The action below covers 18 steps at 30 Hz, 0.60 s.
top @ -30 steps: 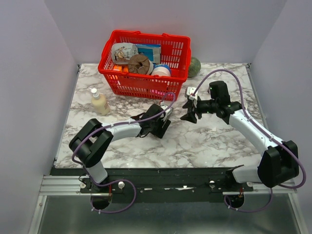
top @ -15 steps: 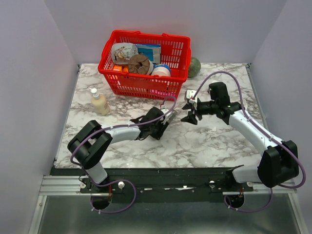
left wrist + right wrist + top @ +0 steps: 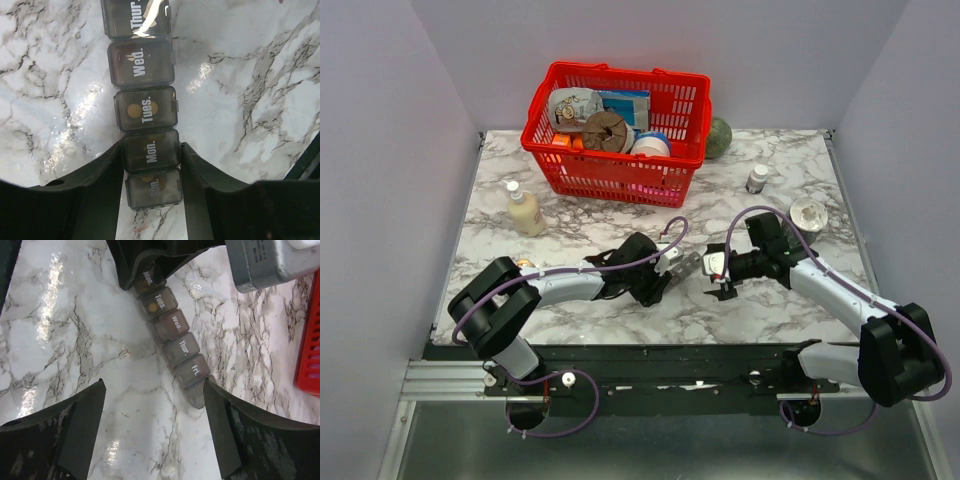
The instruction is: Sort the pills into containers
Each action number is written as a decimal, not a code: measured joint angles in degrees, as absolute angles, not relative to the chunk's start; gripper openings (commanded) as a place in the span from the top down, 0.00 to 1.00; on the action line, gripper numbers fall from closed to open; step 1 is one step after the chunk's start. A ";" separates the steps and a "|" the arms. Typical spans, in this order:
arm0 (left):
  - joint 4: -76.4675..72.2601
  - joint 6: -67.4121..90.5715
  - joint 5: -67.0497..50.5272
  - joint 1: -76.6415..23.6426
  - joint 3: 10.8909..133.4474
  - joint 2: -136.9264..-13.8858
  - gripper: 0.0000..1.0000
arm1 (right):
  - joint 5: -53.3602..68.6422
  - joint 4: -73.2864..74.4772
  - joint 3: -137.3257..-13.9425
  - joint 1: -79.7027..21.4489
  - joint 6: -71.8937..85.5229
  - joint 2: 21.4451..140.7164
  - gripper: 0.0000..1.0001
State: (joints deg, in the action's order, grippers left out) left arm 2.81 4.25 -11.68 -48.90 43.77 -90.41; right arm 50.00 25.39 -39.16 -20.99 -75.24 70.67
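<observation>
The containers are one dark grey strip of day-labelled compartments lying on the marble. My left gripper is shut on it, with the fingers pressing both sides of the "Mon." compartment. Two round yellow pills show through the "Tues." lid. In the top view the strip lies between the two grippers. My right gripper is open wide over the strip's far end. Its right fingertip is at the last compartment; I cannot tell if it touches. Nothing is between its fingers.
A red mesh basket full of goods stands at the back. A lotion bottle stands at the left. A small white bottle and a round clear jar sit at the right. A green ball rests beside the basket.
My left gripper has closed on the strip and shifted toward the near edge. The right arm came down toward the near edge and opened wider, uncovering the small bottle and the jar.
</observation>
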 measured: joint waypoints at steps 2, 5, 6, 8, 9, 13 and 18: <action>2.79 4.27 -12.73 -48.99 43.70 -90.41 0.53 | 48.60 22.81 -37.95 -22.20 -75.96 70.65 0.24; 2.68 4.27 -13.93 -48.97 43.64 -90.41 0.53 | 45.87 18.92 -36.95 -25.69 -76.73 70.83 0.34; 2.70 4.29 -14.41 -48.99 43.64 -90.41 0.55 | 45.15 17.80 -36.73 -26.92 -76.99 70.96 0.40; 2.76 4.29 -15.33 -48.99 43.64 -90.43 0.55 | 43.70 15.49 -36.21 -29.15 -77.08 71.20 0.44; 2.83 4.29 -15.90 -48.99 43.64 -90.43 0.55 | 42.94 14.37 -35.94 -30.35 -76.99 71.37 0.46; 2.94 4.29 -17.63 -48.99 43.66 -90.54 0.55 | 39.68 10.07 -35.27 -34.35 -76.29 72.86 0.48; 2.94 4.34 -19.38 -48.47 43.68 -90.70 0.56 | 37.01 7.81 -34.87 -35.97 -76.44 75.00 0.48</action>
State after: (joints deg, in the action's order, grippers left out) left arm 2.94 4.34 -19.38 -48.47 43.68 -90.70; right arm 37.01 7.81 -34.87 -35.97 -76.44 75.00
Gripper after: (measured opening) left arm 0.524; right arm 0.522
